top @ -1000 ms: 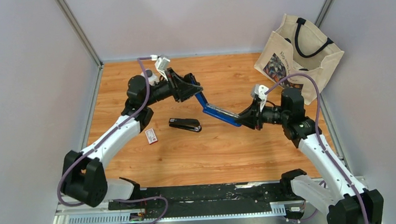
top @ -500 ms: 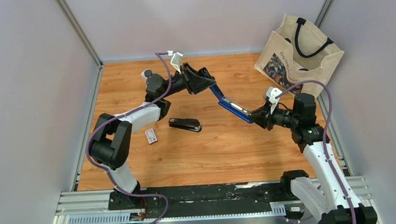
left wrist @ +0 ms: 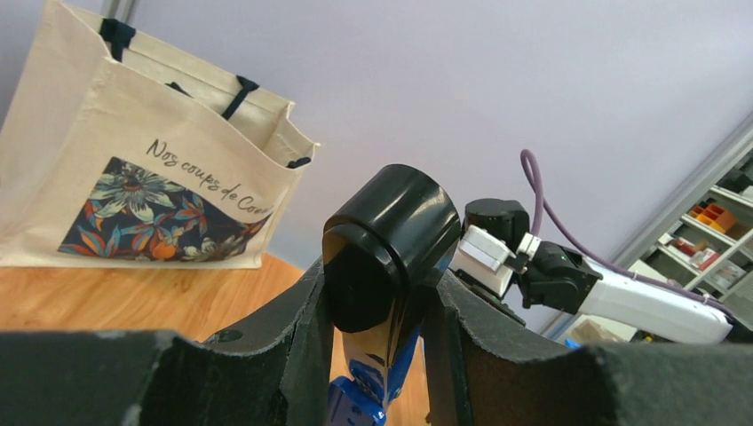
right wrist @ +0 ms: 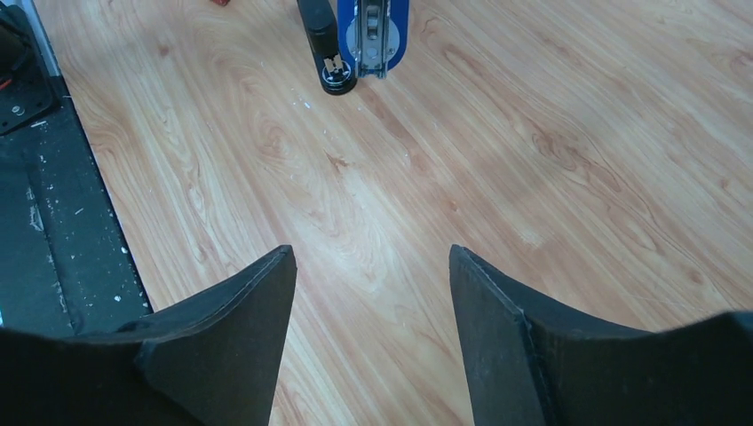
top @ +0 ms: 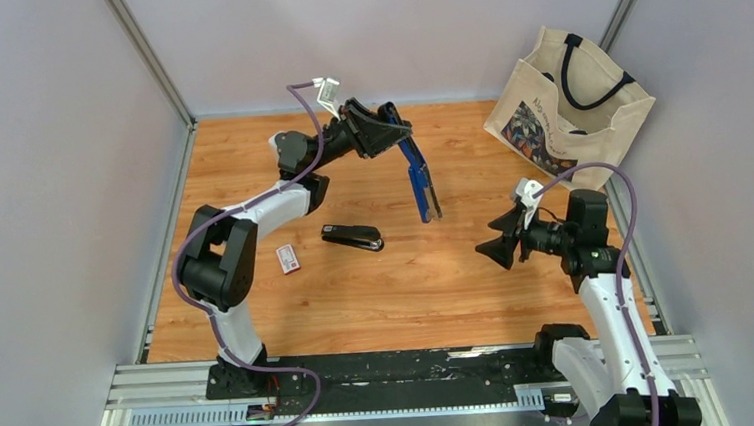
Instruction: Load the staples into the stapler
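The left hand (top: 392, 132) is pinching the blue stapler (top: 418, 182) by its black end, dangling it upper centre of the overhead frame, while the right hand (top: 489, 244) is hovering spread at right centre, and the staples box (top: 288, 258) is lying on the worktop (top: 409, 291) at left centre, just beside the black stapler (top: 352, 237).

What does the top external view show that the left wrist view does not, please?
Only the top external view shows the black stapler and the staples box on the table, plus the right gripper standing open. Only the left wrist view shows shelving beyond the cell. Both show the left gripper shut on the blue stapler, the tote bag and the right arm.
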Tool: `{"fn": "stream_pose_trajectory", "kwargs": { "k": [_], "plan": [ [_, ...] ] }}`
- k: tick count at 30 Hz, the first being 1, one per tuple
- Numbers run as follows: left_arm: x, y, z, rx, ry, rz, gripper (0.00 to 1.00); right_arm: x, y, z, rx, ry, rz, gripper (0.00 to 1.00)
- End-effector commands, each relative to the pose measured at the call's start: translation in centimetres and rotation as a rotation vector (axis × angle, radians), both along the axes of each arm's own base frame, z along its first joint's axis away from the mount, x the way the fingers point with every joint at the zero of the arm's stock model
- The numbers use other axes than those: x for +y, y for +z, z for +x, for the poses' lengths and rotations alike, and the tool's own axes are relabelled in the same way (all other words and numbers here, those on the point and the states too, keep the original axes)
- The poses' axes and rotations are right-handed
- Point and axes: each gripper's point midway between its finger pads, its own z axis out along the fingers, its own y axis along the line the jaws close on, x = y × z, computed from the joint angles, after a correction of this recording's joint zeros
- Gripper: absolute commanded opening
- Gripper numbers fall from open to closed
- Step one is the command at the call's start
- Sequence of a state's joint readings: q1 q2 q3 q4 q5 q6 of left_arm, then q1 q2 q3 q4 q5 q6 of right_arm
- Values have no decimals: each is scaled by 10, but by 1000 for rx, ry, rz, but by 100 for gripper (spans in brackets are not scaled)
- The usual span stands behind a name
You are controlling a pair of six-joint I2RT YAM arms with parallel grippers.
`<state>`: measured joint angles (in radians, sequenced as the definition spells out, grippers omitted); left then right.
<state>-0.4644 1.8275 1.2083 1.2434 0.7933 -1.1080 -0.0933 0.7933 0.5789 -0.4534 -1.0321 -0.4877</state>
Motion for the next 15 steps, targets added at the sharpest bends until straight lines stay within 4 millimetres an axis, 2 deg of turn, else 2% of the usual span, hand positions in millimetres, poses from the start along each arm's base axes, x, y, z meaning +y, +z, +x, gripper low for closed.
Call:
{"fn": "stream_pose_trajectory", "kwargs": {
  "k": [1,4,8,11,14,15],
  "plan": [
    [-1,27,-21,-112,-29,-85,0,0,38,11,-78,5,15,67],
    [-10,5,-28,-91,-52,-49,0,0,60,24,-73,-28,45,64],
    [-20,-13,-35,-50,-78,-28,0,2,87,46,2,-106,135,60],
    [-22,-21,-37,-21,-86,-20,0,9,91,54,45,-115,164,61],
    [-23,-26,-38,-1,-92,-16,0,16,87,57,58,-130,166,61],
    [-24,-28,-38,11,-96,-15,0,25,85,54,65,-107,171,61]
  ]
}}
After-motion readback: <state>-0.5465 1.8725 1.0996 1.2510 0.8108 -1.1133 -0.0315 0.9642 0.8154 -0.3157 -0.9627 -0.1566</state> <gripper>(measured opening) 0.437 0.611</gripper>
